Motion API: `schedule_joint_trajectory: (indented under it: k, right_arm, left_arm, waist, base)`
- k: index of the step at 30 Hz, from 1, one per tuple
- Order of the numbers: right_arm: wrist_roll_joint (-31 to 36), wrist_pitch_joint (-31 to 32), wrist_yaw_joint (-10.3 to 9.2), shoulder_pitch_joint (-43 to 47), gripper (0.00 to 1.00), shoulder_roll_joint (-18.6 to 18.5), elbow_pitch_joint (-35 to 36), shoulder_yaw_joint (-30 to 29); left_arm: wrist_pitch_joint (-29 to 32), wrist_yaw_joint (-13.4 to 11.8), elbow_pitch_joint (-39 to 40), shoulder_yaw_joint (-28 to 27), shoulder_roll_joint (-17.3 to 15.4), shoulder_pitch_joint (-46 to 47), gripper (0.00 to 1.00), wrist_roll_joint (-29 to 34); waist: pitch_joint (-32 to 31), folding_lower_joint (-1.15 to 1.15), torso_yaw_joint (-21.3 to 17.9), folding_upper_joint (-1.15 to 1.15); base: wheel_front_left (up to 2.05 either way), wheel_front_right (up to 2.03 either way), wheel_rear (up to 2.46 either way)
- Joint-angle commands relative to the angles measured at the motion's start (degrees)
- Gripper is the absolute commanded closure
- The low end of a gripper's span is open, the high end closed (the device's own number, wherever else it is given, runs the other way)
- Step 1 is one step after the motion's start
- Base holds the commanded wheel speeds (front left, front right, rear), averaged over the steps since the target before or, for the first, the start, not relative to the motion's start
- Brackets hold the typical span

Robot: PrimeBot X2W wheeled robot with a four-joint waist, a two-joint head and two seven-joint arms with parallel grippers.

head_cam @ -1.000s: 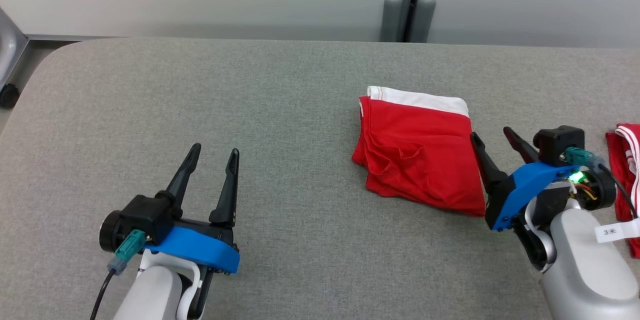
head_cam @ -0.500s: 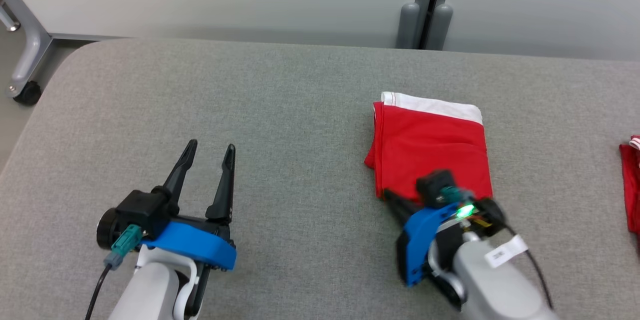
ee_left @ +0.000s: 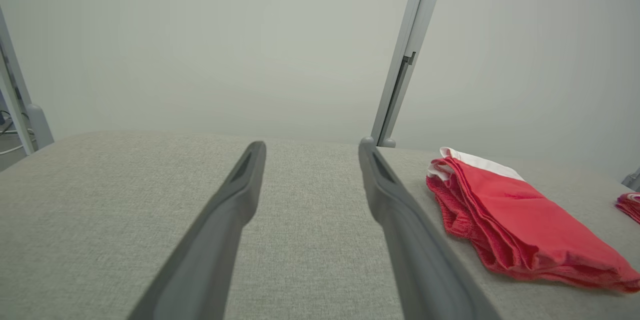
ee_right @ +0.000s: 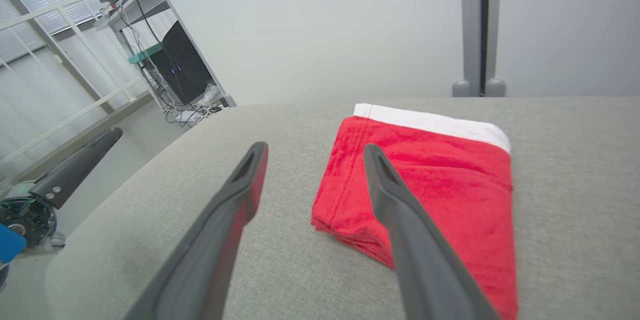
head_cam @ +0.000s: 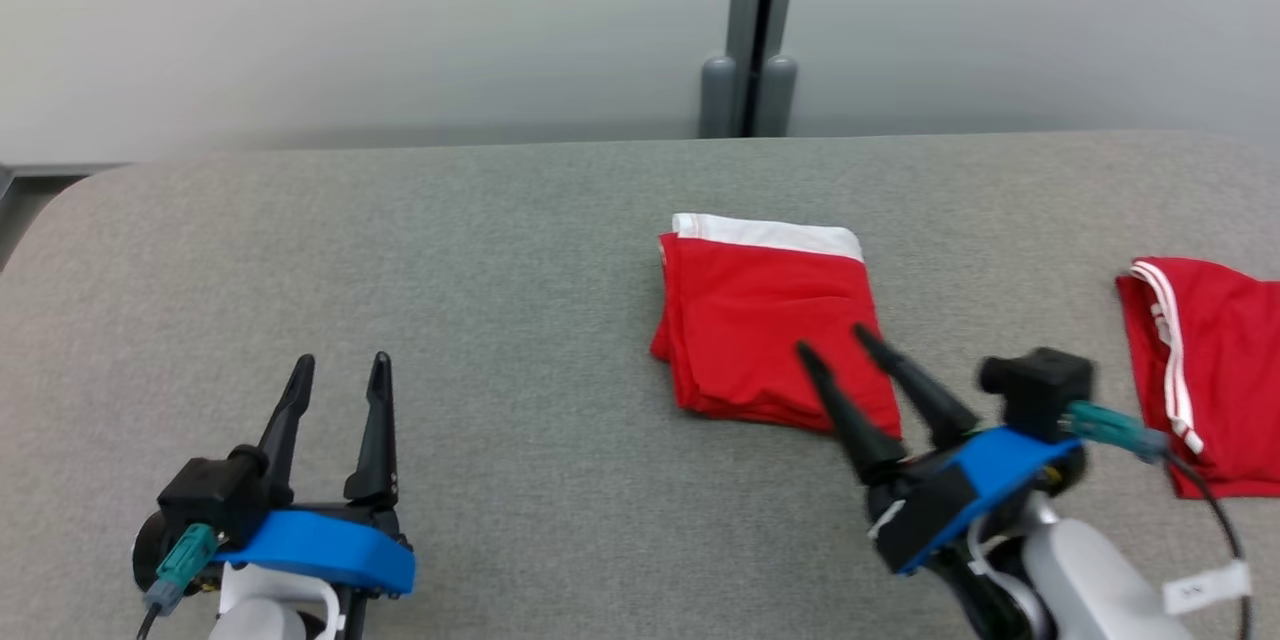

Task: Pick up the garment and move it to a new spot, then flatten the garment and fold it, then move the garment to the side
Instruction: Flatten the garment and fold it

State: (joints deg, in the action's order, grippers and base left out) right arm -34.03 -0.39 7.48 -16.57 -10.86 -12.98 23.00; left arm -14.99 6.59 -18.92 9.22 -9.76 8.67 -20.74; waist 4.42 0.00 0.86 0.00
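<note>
head view: the folded red garment [head_cam: 770, 330] lies flat on the grey table [head_cam: 500, 270], just to 3 o'clock of the picture's middle, its white band on the 12 o'clock edge. the right gripper [head_cam: 833, 340] comes in from 5 o'clock with its fingers spread and nothing between them; the tips overlap the garment's near corner (touching or just above – i cannot tell). a second red cloth [head_cam: 1210, 370] with white stripes sits well apart at 3 o'clock. the left gripper [head_cam: 342, 360] is at 8 o'clock, fingers parted and empty, over bare table. a grey post [head_cam: 750, 20] stands behind the table at 12 o'clock.

left wrist view: between the two parted fingers is bare table. the garment's stacked, layered side edge shows at 3 o'clock, and a grey metal frame [ee_left: 20, 110] at 9 o'clock.

right wrist view: the garment lies past the tips, partly behind the finger on the 3 o'clock side. at 10 o'clock, off the table, is a shelf rack [ee_right: 180, 65] with a dark box and cables – and at 9 o'clock a finger of the left gripper.
</note>
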Motion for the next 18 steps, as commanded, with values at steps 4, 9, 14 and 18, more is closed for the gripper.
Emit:
schedule_joint_trajectory:
  k: [4, 9, 14, 18]
  right_arm:
    - [5.4, -1.9, 0.03, 5.7, 0.00, 1.5, 2.6, -10.6]
    - [12.2, -2.0, 0.03, 9.8, 0.00, 3.4, 3.9, -20.8]
    - [16.7, -1.8, 0.03, 12.1, 0.00, 4.0, 3.2, -25.7]
    - [18.9, -1.5, 0.03, 11.4, 0.00, 2.7, 1.6, -26.5]
  left_arm:
    - [-0.2, -0.4, 0.7, -2.2, 0.1, -2.3, 0.00, 0.6]
    - [-0.3, -0.3, 0.9, -3.8, 0.2, -4.0, 0.00, 1.2]
    - [-0.2, -0.1, 0.3, -4.9, 0.6, -5.4, 0.00, 1.7]
    - [-0.3, 0.1, -0.2, -5.9, 0.7, -6.1, 0.00, 2.0]
  waist:
    - [-1.8, 0.00, -3.2, 0.00]
    - [-2.7, 0.00, -4.8, 0.00]
    - [-4.0, 0.00, -5.5, 0.00]
    - [-4.7, 0.00, -6.0, 0.00]
  base:
    - [0.00, 0.00, 0.00]
    - [0.00, 0.00, 0.00]
    - [0.00, 0.00, 0.00]
    - [0.00, 0.00, 0.00]
